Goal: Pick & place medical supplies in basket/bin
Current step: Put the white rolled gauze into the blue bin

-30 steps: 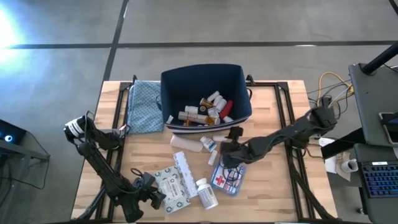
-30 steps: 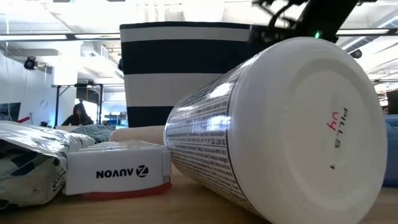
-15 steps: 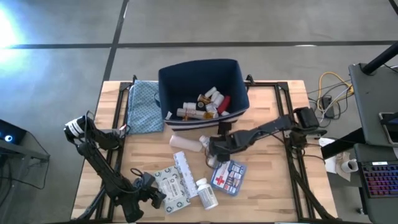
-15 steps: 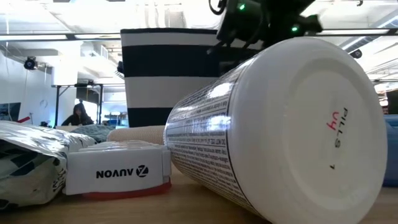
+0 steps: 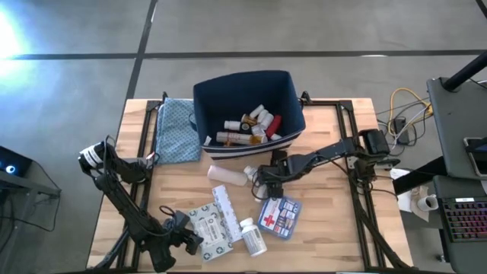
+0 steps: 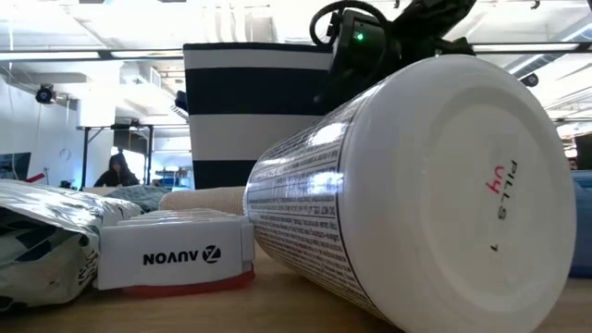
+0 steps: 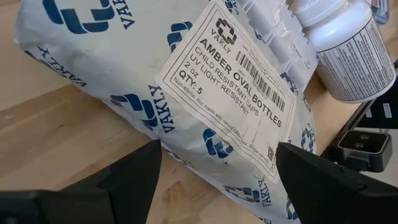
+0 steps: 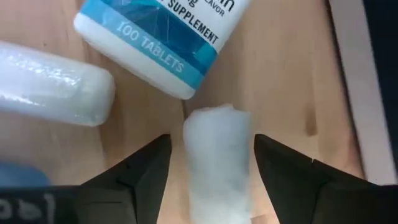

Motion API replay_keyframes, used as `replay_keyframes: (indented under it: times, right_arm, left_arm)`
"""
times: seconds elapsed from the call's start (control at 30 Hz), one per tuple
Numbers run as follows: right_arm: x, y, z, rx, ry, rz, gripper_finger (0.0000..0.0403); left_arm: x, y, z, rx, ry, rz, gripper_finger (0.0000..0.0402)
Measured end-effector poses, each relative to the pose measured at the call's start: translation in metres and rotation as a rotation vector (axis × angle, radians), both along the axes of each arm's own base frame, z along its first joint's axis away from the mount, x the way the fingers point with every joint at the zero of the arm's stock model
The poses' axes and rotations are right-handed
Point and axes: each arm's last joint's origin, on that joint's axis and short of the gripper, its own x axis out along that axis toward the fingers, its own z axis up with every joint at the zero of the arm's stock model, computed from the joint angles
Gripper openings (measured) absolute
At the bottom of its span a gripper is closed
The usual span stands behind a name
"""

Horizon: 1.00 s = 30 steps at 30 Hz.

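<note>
In the high view, the bin (image 5: 249, 91) stands at 12 o'clock (bottles inside); the first-aid box (image 5: 278, 216) lies at 5 o'clock, the printed packet (image 5: 208, 226) at 7.

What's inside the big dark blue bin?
Inside the bin lie several white pill bottles, a red bottle and a long white tube, piled toward its near wall. Anything underneath that pile is hidden.

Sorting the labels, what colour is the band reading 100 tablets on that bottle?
Light blue band with white lettering; the right wrist view shows it best.
</note>
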Motion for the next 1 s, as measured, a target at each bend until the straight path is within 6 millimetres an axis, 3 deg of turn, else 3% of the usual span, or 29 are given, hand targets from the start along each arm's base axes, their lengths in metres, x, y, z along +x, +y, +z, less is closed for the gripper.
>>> replay_keyframes:
  times: [0.17,0.37,0.53,0.67,0.87,1.0]
  right_arm:
    - [-0.001,0.001,0.0,0.073,-0.015,-0.111,0.019]
    - [-0.003,0.005,0.002,0.11,-0.019,-0.186,0.0095]
    - [0.002,0.019,0.029,0.143,-0.129,-0.191,0.0029]
    - [0.011,0.032,0.073,0.189,-0.321,-0.231,0.0028]
    - [0.012,0.049,0.186,0.099,-0.737,-0.237,0.0031]
    - [0.008,0.035,0.25,-0.091,-0.926,-0.273,0.0032]
  left_arm:
    - [0.0,0.0,0.0,0.0,0.0,0.0,0.0295]
    - [0.0,0.0,0.0,0.0,0.0,0.0,0.0295]
    - [0.0,0.0,0.0,0.0,0.0,0.0,0.0295]
    - [0.0,0.0,0.0,0.002,0.0,0.001,0.0295]
    - [0.001,0.001,0.0,0.005,0.0,0.007,0.0295]
    - [0.002,0.002,0.0,0.008,-0.002,0.011,0.0295]
